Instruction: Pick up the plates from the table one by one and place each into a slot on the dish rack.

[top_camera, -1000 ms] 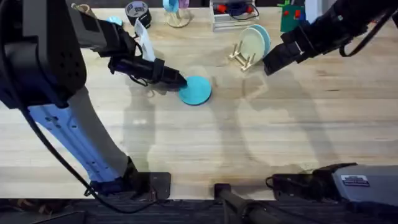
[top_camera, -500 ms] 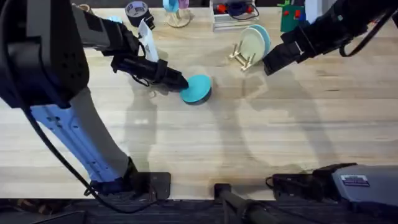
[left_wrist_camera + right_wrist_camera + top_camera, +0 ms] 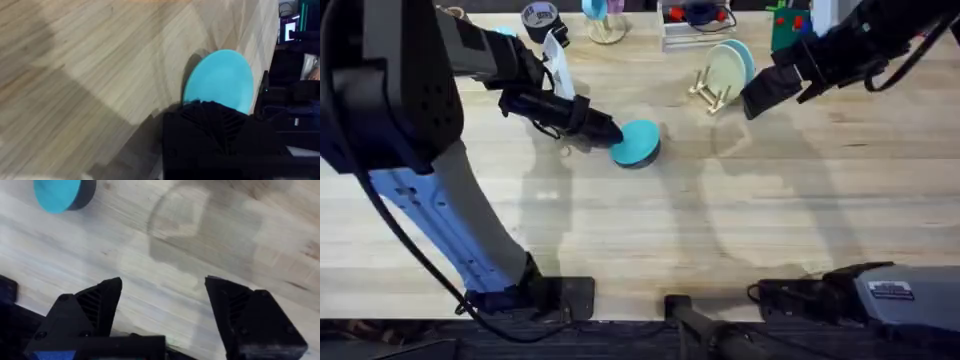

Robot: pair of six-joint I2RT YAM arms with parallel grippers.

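Nearest us, our left gripper (image 3: 610,133) pinched the round teal-blue plastic plate (image 3: 638,143) at its nine o'clock edge, tilting it off the light wooden table (image 3: 720,220). Farther, at one o'clock, the pale yellow plate (image 3: 725,70) already stood in the small wooden dish rack (image 3: 708,93); our right gripper (image 3: 162,305) hung spread and empty. We judged one plate left.

Pale plank wooden counter (image 3: 740,220): matt, visibly grained. Round teal-blue plastic plate (image 3: 636,143): smooth, matt. Light-wood pegged dish rack (image 3: 708,95): unfinished.

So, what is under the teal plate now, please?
The teal plate is tilted, gripped at its edge by the left hand. Under it lie its shadow and the wooden table; whether its far edge touches the wood cannot be seen.
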